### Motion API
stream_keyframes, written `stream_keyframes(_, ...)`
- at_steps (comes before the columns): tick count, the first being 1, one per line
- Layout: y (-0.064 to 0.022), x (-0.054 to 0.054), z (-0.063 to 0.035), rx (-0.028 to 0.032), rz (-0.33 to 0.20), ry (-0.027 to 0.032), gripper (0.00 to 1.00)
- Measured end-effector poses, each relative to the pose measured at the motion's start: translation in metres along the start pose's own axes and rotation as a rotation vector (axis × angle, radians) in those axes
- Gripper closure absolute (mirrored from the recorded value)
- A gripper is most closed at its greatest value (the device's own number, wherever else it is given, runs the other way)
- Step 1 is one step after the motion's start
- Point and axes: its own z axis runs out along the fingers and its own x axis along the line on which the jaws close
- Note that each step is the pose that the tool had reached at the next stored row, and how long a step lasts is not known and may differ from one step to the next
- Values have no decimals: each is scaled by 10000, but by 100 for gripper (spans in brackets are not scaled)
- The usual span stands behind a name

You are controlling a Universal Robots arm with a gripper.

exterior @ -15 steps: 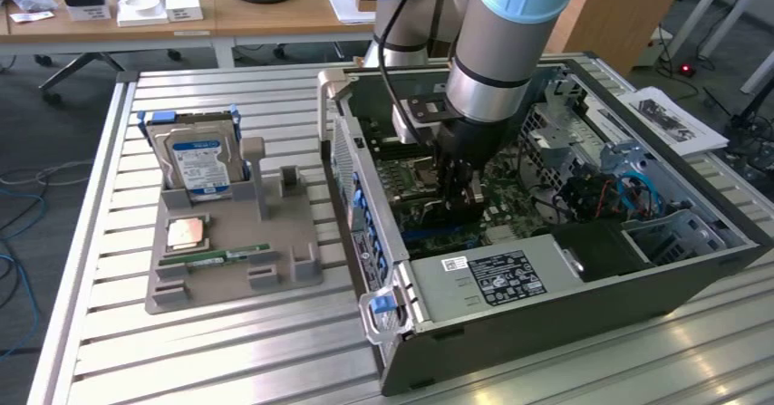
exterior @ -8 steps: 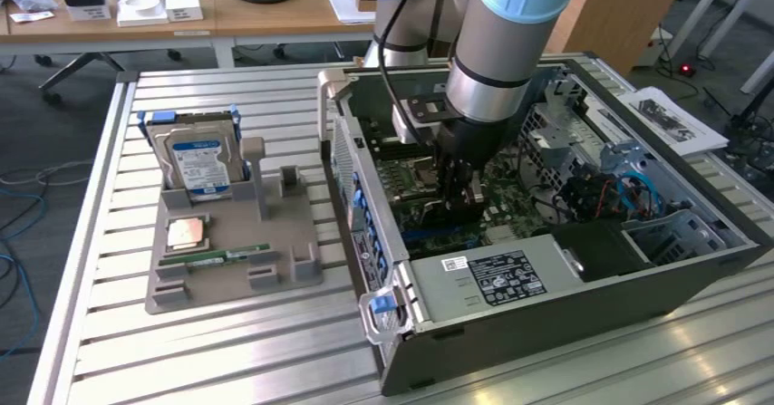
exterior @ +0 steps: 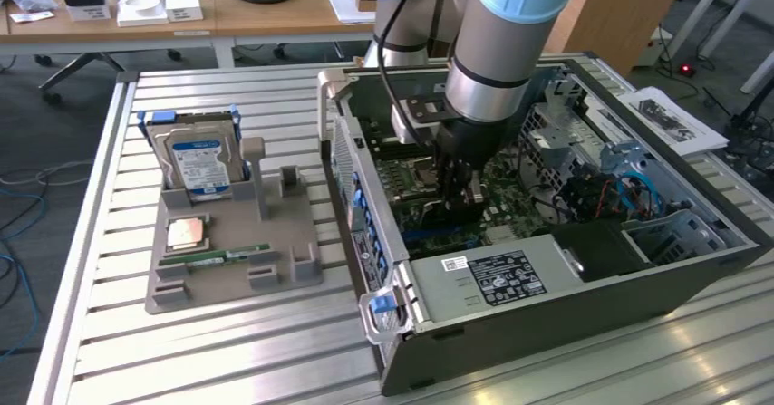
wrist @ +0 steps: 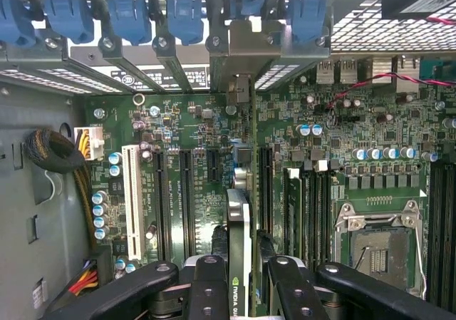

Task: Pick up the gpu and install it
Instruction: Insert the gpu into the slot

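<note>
Over motherboard [wrist: 214,156]: gpu [wrist: 241,227] edge-on (bracket seemingly rearward).

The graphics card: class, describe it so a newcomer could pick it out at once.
Find the open grey computer case on the slatted table, with its green motherboard. Over the board's long black slots, the thin dark card stands on edge between the black fingers. Unlike its neighbours, it bears a green logo.

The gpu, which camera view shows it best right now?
The wrist view: the gpu stands edge-on between the gripper fingers, above the motherboard slots. In the exterior view the arm hides most of it inside the computer case.
</note>
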Motion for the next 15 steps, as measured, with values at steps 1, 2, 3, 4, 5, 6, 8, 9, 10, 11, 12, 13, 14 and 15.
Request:
stream_keyframes(1,1,0,0,3,0,-1,74)
stream_keyframes(2,2,0,0,4,0,-1,74)
stream_keyframes(3,3,0,0,6,1,-1,74)
stream_keyframes(4,4,1,0,7,0,-1,74)
stream_keyframes(5,6,2,0,10,0,-3,74)
stream_keyframes(6,7,3,0,11,0,-5,74)
stream_keyframes(8,8,4,0,13,0,-8,74)
stream_keyframes(9,9,4,0,13,1,-9,74)
stream_keyframes(10,9,5,0,12,0,-12,74)
stream_keyframes(11,9,5,0,13,0,-14,74)
stream_keyframes(12,10,5,0,13,0,-15,74)
stream_keyframes(13,11,5,0,15,1,-19,74)
stream_keyframes(14,11,6,0,14,0,-19,74)
stream_keyframes(15,11,6,0,15,0,-19,74)
